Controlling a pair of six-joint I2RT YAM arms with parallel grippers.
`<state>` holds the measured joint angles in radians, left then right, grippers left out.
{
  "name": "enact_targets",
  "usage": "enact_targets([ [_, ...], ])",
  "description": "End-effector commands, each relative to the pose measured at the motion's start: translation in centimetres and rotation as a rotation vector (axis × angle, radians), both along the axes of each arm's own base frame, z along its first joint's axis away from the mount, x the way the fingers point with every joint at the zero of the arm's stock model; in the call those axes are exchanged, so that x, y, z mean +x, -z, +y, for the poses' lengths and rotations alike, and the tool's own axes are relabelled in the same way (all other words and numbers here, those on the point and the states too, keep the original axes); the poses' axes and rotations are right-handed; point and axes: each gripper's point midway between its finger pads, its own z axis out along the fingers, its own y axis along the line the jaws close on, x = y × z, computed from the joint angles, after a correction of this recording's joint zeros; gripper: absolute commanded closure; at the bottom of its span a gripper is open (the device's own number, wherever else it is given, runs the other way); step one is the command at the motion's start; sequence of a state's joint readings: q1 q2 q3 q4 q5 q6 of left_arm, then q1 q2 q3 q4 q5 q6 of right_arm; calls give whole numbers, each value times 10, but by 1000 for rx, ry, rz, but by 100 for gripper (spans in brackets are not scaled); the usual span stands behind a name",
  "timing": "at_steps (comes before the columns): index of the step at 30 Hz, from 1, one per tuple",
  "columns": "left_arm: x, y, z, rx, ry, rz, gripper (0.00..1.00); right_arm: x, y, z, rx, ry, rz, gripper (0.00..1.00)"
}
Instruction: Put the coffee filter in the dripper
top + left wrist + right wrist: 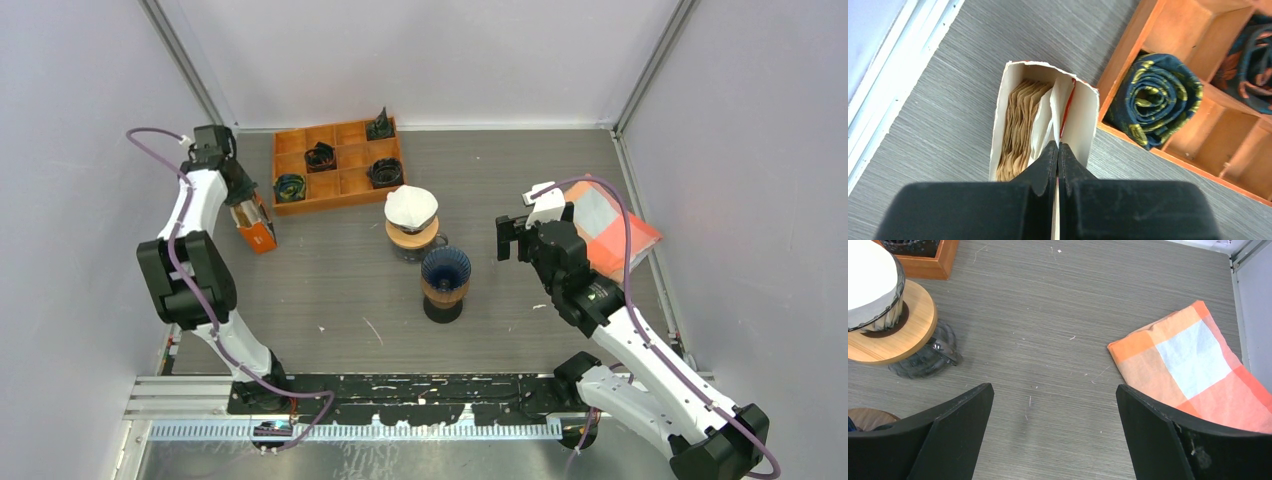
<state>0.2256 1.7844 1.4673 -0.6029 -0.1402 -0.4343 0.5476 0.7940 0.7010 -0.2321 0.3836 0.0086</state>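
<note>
An open orange box [259,236] of coffee filters stands at the left of the table. In the left wrist view the box [1000,120] holds brown filters [1018,125] and white filters [1049,116]. My left gripper [1058,145] reaches into the box top and is shut on the edge of a white filter; it also shows in the top view [245,211]. An empty blue dripper [445,268] sits on a dark stand at mid-table. A clear dripper holding a white filter [411,206] stands just behind it. My right gripper [510,238] is open and empty to the right of the blue dripper.
A wooden compartment tray [345,180] with rolled fabrics, one blue and yellow [1153,100], lies at the back beside the box. An orange checked cloth [620,232] [1188,355] lies at the right. The clear dripper's wooden collar [898,337] sits on a glass carafe [928,359].
</note>
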Motion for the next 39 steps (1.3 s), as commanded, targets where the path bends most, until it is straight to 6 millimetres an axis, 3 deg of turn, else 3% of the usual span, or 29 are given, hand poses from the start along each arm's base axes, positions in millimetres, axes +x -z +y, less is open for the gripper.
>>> enact_targets([
  [1,-1,-66,3,38,0,-160,100,4,-32,4,50,-11,-88,1],
  [8,-23,-101,-3,43,-3,-209,100,-1,-51,7,58,-50,-100,1],
  [14,-47,-141,-18,21,27,-293,100,-7,-69,23,62,-155,-98,1],
  [25,-104,-209,-68,-119,112,-510,100,-16,-120,71,129,-419,-143,5],
  [31,-121,-223,-105,-261,173,-566,100,-17,-135,91,172,-510,-169,7],
  [39,-122,-223,-166,-392,277,-627,100,-14,-126,130,201,-606,-181,8],
])
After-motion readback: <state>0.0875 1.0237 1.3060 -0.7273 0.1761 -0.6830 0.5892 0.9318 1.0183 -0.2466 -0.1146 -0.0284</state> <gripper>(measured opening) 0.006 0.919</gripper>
